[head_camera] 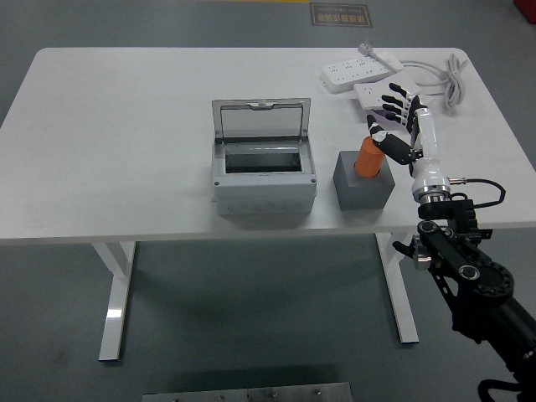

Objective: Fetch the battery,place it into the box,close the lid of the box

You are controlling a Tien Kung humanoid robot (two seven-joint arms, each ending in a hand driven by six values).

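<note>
An orange cylindrical battery [367, 157] stands upright in a dark grey block holder [363, 181] right of the table's middle. A grey box [263, 170] sits left of it, its clear lid [260, 120] raised and leaning back, the inside dark. My right hand [395, 117] hovers just right of and slightly behind the battery, fingers spread, thumb close to the battery's top, holding nothing. My left arm is out of sight.
Two white power strips [358, 70] with a coiled grey-white cable [450, 77] lie at the table's far right corner, behind my right hand. The white table [109, 134] stretches bare to the left of the box.
</note>
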